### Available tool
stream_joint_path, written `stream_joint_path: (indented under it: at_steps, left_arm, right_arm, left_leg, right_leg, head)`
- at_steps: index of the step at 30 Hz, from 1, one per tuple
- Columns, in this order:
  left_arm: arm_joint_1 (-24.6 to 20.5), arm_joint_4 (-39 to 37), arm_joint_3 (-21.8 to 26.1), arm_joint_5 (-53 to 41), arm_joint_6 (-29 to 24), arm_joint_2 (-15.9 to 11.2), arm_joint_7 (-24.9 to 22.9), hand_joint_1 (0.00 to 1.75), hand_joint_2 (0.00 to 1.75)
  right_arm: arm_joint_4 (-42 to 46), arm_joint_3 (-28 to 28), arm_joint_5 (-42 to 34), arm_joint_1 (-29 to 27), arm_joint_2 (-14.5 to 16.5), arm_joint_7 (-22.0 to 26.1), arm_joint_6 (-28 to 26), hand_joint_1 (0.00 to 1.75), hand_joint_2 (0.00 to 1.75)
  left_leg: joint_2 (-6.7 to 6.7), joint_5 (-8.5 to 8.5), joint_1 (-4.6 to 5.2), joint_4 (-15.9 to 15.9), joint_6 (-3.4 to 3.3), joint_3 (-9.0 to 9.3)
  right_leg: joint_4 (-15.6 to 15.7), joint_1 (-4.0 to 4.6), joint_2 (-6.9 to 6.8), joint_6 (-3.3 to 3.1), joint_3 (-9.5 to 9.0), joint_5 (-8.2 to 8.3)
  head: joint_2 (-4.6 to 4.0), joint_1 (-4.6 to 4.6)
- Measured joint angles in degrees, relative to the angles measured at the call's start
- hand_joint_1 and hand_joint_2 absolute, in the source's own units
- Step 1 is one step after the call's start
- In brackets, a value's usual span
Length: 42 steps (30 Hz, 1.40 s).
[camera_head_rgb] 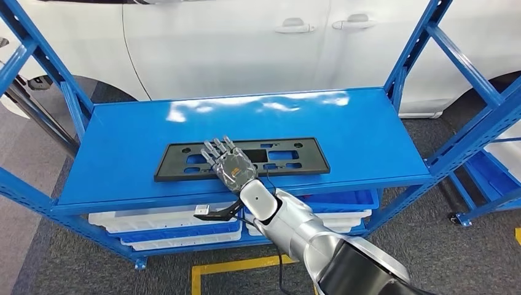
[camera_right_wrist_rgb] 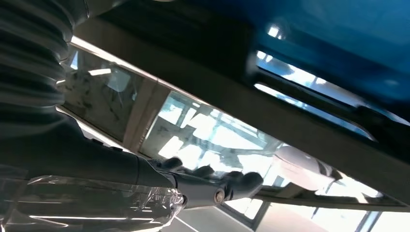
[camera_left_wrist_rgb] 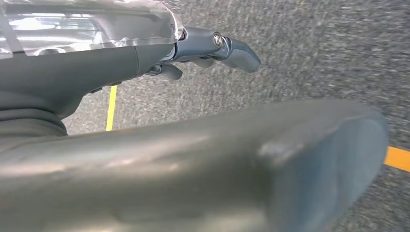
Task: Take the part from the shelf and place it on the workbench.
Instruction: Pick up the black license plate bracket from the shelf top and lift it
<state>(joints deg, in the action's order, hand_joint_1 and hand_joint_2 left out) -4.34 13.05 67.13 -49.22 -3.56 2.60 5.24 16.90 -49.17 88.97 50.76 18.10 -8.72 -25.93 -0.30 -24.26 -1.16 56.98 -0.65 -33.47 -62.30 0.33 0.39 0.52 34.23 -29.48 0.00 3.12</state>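
Across the lower middle of the head view, white and blue bins (camera_head_rgb: 166, 224) sit on the lower tier under the blue shelf (camera_head_rgb: 123, 141). The left hand (camera_left_wrist_rgb: 212, 50) hangs over grey carpet with a yellow floor line (camera_left_wrist_rgb: 111, 108), fingers slightly curled and holding nothing. In the middle of the frame, the black flat part (camera_head_rgb: 289, 157) lies lengthwise on the shelf's top board, toward its front edge. The right hand (camera_head_rgb: 230, 163) hovers above the part, fingers stretched forward and spread; it does not grip the part. A white car (camera_head_rgb: 246, 43) fills the upper frame behind the shelf.
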Motion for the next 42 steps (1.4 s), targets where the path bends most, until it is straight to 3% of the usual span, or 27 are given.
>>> stream_joint_path:
  at_steps: [2,3,4,5,7,9,11,14,16,18,19,20,22,24,25,29,30,32,33,34,35,36,38,39,40,42]
  left_arm:
    - [-0.11,0.00,0.03,0.07,-0.01,0.00,0.02,0.00,0.00]
    - [-0.10,0.00,0.06,0.13,-0.01,0.00,0.02,0.00,0.00]
    - [-0.06,0.00,0.09,0.17,-0.02,0.00,0.03,0.00,0.00]
    - [0.01,0.00,0.13,0.21,-0.03,0.01,0.05,0.00,0.00]
    - [0.08,0.00,0.20,0.21,-0.05,0.07,0.11,0.00,0.00]
    - [0.00,-0.02,0.26,0.20,-0.10,0.17,0.21,0.00,0.00]
    - [-0.03,-0.02,0.31,0.14,-0.16,0.22,0.28,0.00,0.00]
    - [-0.04,-0.02,0.34,0.04,-0.18,0.16,0.38,0.00,0.00]
    - [-0.05,-0.02,0.34,0.00,-0.12,0.15,0.49,0.00,0.00]
    - [0.06,-0.02,0.36,-0.05,-0.05,0.15,0.56,0.00,0.00]
    - [0.13,-0.02,0.36,-0.10,-0.03,0.15,0.61,0.00,0.00]
    - [0.19,-0.02,0.37,-0.15,-0.02,0.14,0.65,0.00,0.00]
    - [0.22,-0.02,0.37,-0.32,0.04,0.09,0.78,0.00,0.00]
    - [0.16,-0.02,0.37,-0.45,0.08,0.04,0.85,0.00,0.00]
    - [0.13,-0.02,0.37,-0.50,0.07,0.03,0.85,0.00,0.00]
    - [0.12,-0.02,0.37,-0.62,0.01,0.02,0.86,0.00,0.00]
    - [0.08,-0.02,0.37,-0.55,0.02,0.02,0.93,0.00,0.00]
    - [0.04,-0.02,0.39,-0.37,0.10,0.00,1.15,0.00,0.00]
    - [0.04,-0.02,0.40,-0.27,0.14,-0.01,1.24,0.00,0.00]
    - [0.04,-0.02,0.42,-0.23,0.15,-0.02,1.29,0.00,0.00]
    - [0.05,-0.02,0.42,-0.20,0.15,-0.02,1.31,0.00,0.00]
    - [0.05,-0.02,0.43,-0.17,0.16,-0.02,1.32,0.00,0.00]
    - [0.03,-0.03,0.44,-0.14,0.21,0.05,1.34,0.00,0.00]
    - [0.00,-0.03,0.45,-0.12,0.23,0.10,1.35,0.00,0.00]
    - [-0.03,-0.04,0.46,-0.08,0.24,0.15,1.37,0.00,0.00]
    - [-0.05,-0.04,0.50,-0.01,0.27,0.15,1.45,0.00,0.00]
  right_arm:
    - [0.01,0.02,-0.89,-0.10,0.41,0.79,2.44,0.00,1.75]
    - [0.10,0.08,-1.57,-0.27,0.53,1.16,3.59,0.00,1.75]
    - [0.26,0.16,-2.30,-0.41,0.63,1.48,4.62,0.00,1.75]
    - [0.47,0.29,-3.06,-0.47,0.74,1.73,5.56,0.00,1.75]
    - [0.84,0.62,-4.45,-0.40,1.00,2.04,7.04,0.00,1.75]
    - [0.95,0.91,-5.49,-0.21,1.24,2.10,7.87,0.00,1.75]
    - [0.95,1.27,-6.13,0.08,1.41,1.95,8.32,0.00,1.75]
    - [0.94,1.98,-6.74,0.53,1.56,1.38,9.19,0.00,1.75]
    - [0.92,2.37,-6.86,0.78,1.68,0.80,9.94,0.00,1.75]
    - [0.84,2.73,-6.86,0.77,1.71,0.32,10.64,0.04,1.75]
    - [0.80,2.93,-6.86,0.71,1.71,0.11,11.09,0.29,1.75]
    - [0.77,3.14,-6.90,0.69,1.71,-0.08,11.62,0.55,1.75]
    - [0.77,3.54,-6.98,0.76,1.71,-0.48,12.91,1.33,1.75]
    - [0.75,3.98,-7.03,0.92,1.68,-0.74,14.03,1.69,1.75]
    - [0.75,4.20,-7.02,0.97,1.67,-0.77,14.42,1.75,1.75]
    - [0.76,4.86,-7.03,1.17,1.62,-0.76,15.47,1.75,1.75]
    - [0.76,5.02,-7.03,1.23,1.59,-0.76,15.61,1.75,1.75]
    - [0.72,5.31,-7.03,1.23,1.47,-0.75,15.82,1.75,1.75]
    - [0.69,5.45,-7.03,1.14,1.39,-0.73,15.91,1.75,1.75]
    - [0.66,5.56,-7.03,1.08,1.32,-0.71,16.02,1.75,1.75]
    - [0.63,5.65,-7.03,1.05,1.27,-0.70,16.14,1.75,1.75]
    - [0.62,5.72,-7.03,1.07,1.24,-0.70,16.27,1.75,1.75]
    - [0.62,5.86,-7.03,1.22,1.22,-0.70,16.51,1.74,1.75]
    - [0.63,5.94,-7.03,1.32,1.24,-0.70,16.59,1.74,1.75]
    - [0.63,6.01,-7.03,1.39,1.25,-0.70,16.67,1.74,1.75]
    - [0.62,6.11,-7.03,1.47,1.27,-0.72,16.83,1.75,1.75]
  left_leg:
    - [0.01,-0.24,0.04,0.01,-0.34,0.14]
    - [0.00,-0.38,0.06,0.02,-0.39,0.28]
    - [-0.02,-0.55,0.06,0.03,-0.38,0.50]
    - [-0.05,-0.75,0.06,0.04,-0.31,0.83]
    - [-0.10,-1.25,0.06,0.04,-0.06,1.64]
    - [-0.17,-1.73,0.27,0.16,0.44,2.01]
    - [-0.17,-1.99,0.39,0.10,1.14,2.04]
    - [-0.05,-3.22,0.16,1.74,2.04,1.52]
    - [-0.01,-6.30,0.04,7.92,2.48,-1.38]
    - [0.00,-9.01,-0.04,15.54,2.82,-5.60]
    - [0.00,-8.99,-0.04,17.32,2.89,-6.87]
    - [0.00,-7.75,-0.04,16.85,2.89,-7.06]
    - [0.04,-2.76,-0.04,9.36,2.60,-4.19]
    - [0.05,0.27,0.16,2.06,2.07,-1.00]
    - [0.03,0.46,0.29,0.66,1.78,-0.42]
    - [-0.01,0.28,0.14,0.13,0.46,-0.25]
    - [0.03,0.31,0.01,0.00,0.14,-0.18]
    - [0.11,0.20,0.05,-0.01,-0.29,-0.17]
    - [0.12,0.14,0.09,0.00,-0.36,-0.16]
    - [0.10,0.07,0.12,0.03,-0.39,-0.12]
    - [0.06,-0.01,0.13,0.05,-0.36,-0.02]
    - [0.01,-0.13,0.14,0.07,-0.30,0.16]
    - [-0.09,-0.44,0.26,0.13,-0.02,0.57]
    - [-0.12,-0.58,0.36,0.21,0.16,0.65]
    - [-0.13,-0.68,0.45,0.26,0.40,0.64]
    - [-0.12,-0.78,0.49,0.23,0.98,0.64]
  right_leg:
    - [-8.13,-0.24,-0.07,0.32,4.42,-3.24]
    - [-11.22,-0.36,-0.07,0.41,6.32,-3.89]
    - [-12.38,-0.45,-0.08,0.44,7.28,-3.43]
    - [-11.10,-0.52,-0.08,0.38,7.01,-1.81]
    - [-3.26,-0.53,-0.10,-0.01,3.71,2.94]
    - [3.22,-0.32,-0.09,-0.47,0.86,5.30]
    - [4.52,-0.07,0.02,-0.95,0.34,5.13]
    - [5.14,-0.43,0.09,-1.88,-0.15,5.21]
    - [5.43,-0.56,-0.01,-2.33,-0.58,5.09]
    - [5.38,-0.47,-0.04,-2.53,-0.78,4.85]
    - [5.36,-0.43,-0.02,-2.54,-0.91,4.70]
    - [5.33,-0.42,0.02,-2.49,-1.14,4.53]
    - [5.28,-0.41,0.11,-2.23,-1.81,4.02]
    - [5.11,-0.19,0.20,-1.73,-2.16,3.56]
    - [5.06,-0.10,0.25,-1.47,-2.13,3.45]
    - [3.90,-0.12,0.25,-0.27,-1.60,2.38]
    - [1.59,-0.17,0.19,0.00,-0.53,1.02]
    - [-6.15,-0.39,0.08,0.37,3.39,-2.60]
    - [-10.00,-0.48,0.05,0.49,5.50,-3.87]
    - [-12.06,-0.55,0.02,0.55,6.81,-4.02]
    - [-11.90,-0.60,-0.01,0.52,7.04,-3.03]
    - [-9.44,-0.61,-0.04,0.38,6.12,-1.07]
    - [-1.10,-0.47,-0.06,-0.19,2.37,3.25]
    - [2.17,-0.35,-0.08,-0.44,0.94,4.48]
    - [4.07,-0.22,-0.07,-0.65,0.15,4.95]
    - [4.77,-0.11,-0.05,-0.98,0.02,4.85]
  head:
    - [0.00,0.00]
    - [0.00,0.00]
    - [0.00,-0.01]
    - [0.00,-0.01]
    - [0.00,-0.02]
    - [0.00,-0.02]
    - [0.00,-0.01]
    - [0.00,0.01]
    - [0.00,0.01]
    - [0.00,0.01]
    - [0.00,0.01]
    - [0.00,0.01]
    - [0.00,0.01]
    - [0.00,0.01]
    - [0.00,0.01]
    - [0.00,0.00]
    - [0.00,-0.01]
    - [0.00,-0.01]
    - [0.00,0.00]
    - [0.00,0.00]
    - [0.00,0.00]
    - [0.00,0.00]
    - [0.00,0.00]
    - [0.00,0.00]
    - [0.00,0.00]
    - [0.00,0.01]
